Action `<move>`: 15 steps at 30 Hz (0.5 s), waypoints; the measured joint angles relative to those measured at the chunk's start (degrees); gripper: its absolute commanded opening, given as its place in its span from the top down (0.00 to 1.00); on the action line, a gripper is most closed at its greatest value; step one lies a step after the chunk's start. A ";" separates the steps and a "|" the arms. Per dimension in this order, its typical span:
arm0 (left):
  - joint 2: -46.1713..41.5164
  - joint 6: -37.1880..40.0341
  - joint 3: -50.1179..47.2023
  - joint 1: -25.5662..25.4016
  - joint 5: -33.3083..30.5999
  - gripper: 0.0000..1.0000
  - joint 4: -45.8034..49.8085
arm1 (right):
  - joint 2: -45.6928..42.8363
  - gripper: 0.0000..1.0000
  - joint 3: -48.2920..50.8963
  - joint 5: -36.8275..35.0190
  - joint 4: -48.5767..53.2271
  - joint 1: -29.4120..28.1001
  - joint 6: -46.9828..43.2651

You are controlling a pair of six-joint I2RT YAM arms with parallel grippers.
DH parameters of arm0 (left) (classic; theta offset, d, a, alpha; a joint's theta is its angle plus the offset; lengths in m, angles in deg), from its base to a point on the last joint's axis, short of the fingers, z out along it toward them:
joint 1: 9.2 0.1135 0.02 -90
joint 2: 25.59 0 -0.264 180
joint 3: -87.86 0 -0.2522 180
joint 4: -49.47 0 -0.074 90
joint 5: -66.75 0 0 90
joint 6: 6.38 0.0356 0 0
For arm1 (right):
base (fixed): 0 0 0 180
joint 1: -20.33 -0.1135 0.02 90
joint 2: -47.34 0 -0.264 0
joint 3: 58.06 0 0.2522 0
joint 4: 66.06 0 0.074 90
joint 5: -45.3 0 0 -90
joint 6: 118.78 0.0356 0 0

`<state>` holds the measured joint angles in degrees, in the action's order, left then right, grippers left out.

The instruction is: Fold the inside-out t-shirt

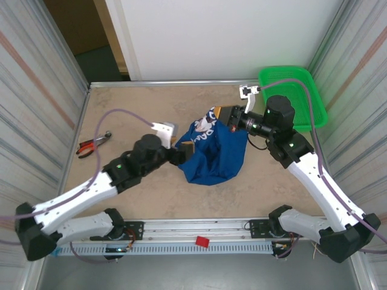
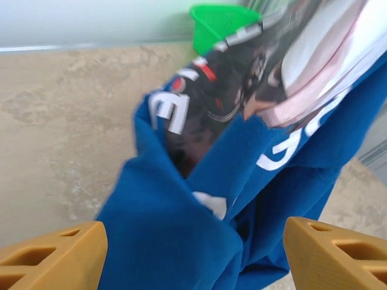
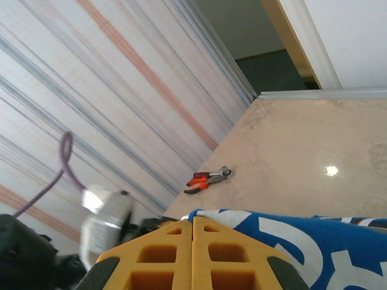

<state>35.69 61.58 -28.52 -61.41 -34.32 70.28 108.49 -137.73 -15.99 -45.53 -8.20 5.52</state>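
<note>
The royal-blue inside-out t-shirt point(image 1: 214, 151) is bunched in the middle of the table, with white lettering showing near its top edge. That top edge is lifted by my right gripper point(image 1: 227, 115), whose fingers are shut on it; in the right wrist view the cloth point(image 3: 314, 244) comes out at the closed gripper point(image 3: 193, 219). At the shirt's left side my left gripper point(image 1: 181, 151) stands open. In the left wrist view a fold of the shirt point(image 2: 175, 235) lies between the wide-apart fingers point(image 2: 54, 257) of the left gripper point(image 2: 196, 260), unpinched.
A green mesh basket point(image 1: 293, 90) sits in the far right corner of the table. Red-handled pliers point(image 1: 94, 144) lie near the left edge, also seen from the right wrist as pliers point(image 3: 207, 179). Striped walls close both sides. A small red piece point(image 1: 202, 242) rests on the front rail.
</note>
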 measured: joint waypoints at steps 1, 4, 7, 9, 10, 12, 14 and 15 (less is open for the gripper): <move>2.84 0.66 0.44 -0.22 0.02 0.20 -0.90 | 0.00 1.00 0.00 -0.02 0.02 -0.13 0.00; 10.12 2.84 3.08 -0.31 0.39 0.16 -2.69 | 0.00 1.00 0.00 -0.22 0.33 -0.76 0.00; 15.37 4.46 7.13 -0.24 1.66 0.14 -4.17 | 0.00 1.00 0.00 -0.35 0.46 -1.57 0.00; 18.21 4.98 9.84 0.13 3.15 0.18 -5.20 | 0.00 1.00 0.00 -0.39 0.46 -2.12 0.00; 19.52 5.22 10.95 0.44 4.17 0.33 -5.90 | 0.00 1.00 0.00 -0.39 0.46 -2.36 0.00; 21.73 5.55 12.57 1.40 6.56 0.73 -7.02 | 0.00 1.00 0.00 -0.63 0.46 -2.60 -0.02; 23.26 5.51 13.44 3.41 10.23 1.00 -7.34 | 0.00 1.00 0.00 -0.94 0.92 -1.99 -0.24; 23.39 5.35 13.44 4.68 12.37 1.00 -7.26 | -0.04 1.00 0.00 -0.96 1.31 -1.22 -0.39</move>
<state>59.08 66.93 -15.07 -56.73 -21.95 63.02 108.44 -137.73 -16.95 -44.22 -9.43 5.13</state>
